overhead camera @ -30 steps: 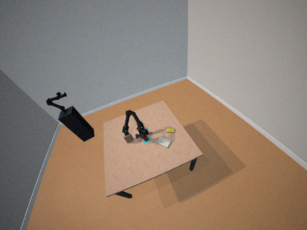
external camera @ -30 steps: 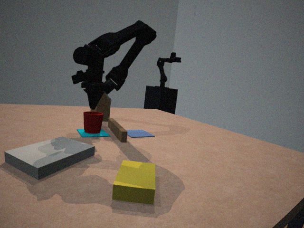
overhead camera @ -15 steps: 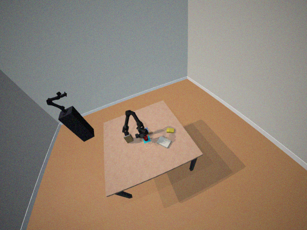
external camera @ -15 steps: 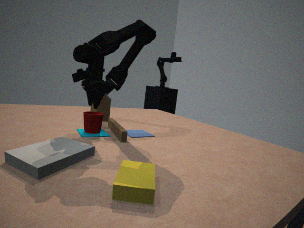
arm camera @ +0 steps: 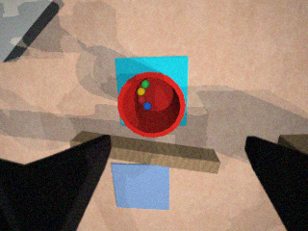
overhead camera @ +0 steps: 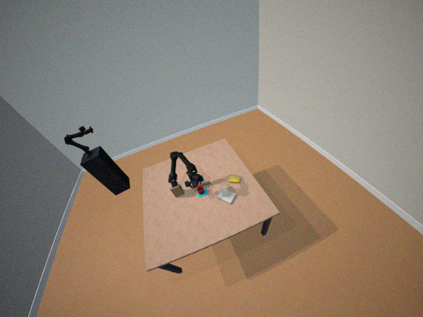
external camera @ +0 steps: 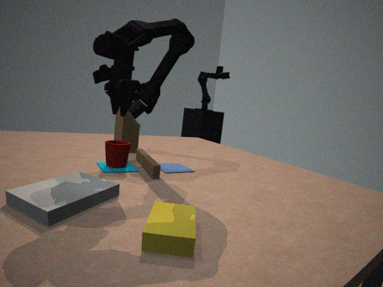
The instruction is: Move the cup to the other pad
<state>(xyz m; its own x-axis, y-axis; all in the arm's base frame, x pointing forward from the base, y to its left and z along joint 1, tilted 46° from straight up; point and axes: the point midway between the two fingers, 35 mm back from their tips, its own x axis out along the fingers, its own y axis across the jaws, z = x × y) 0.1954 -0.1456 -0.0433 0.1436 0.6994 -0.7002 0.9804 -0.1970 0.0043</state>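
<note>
Four marbles, green, yellow, red and blue [arm camera: 147,106], lie inside the smooth, tapering red cup [overhead camera: 200,189] [external camera: 117,154] [arm camera: 180,115], which stands upright on the flat square cyan pad [overhead camera: 203,195] [external camera: 130,169] [arm camera: 175,67]; above it the black gripper [overhead camera: 195,182] [external camera: 119,113] [arm camera: 176,141] is released, jaws wide, holding nothing; a long wood-brown bar [external camera: 148,164] [arm camera: 164,156] lies between that pad and the pale blue pad [external camera: 176,168] [arm camera: 142,187]; nearer the exterior view sit a grey-white slab [overhead camera: 225,196] [external camera: 61,191] [arm camera: 19,24] and a yellow block [overhead camera: 234,179] [external camera: 170,228], both box-shaped, on the faintly mottled pinkish table [overhead camera: 191,225] [external camera: 278,216] [arm camera: 241,43]
</note>
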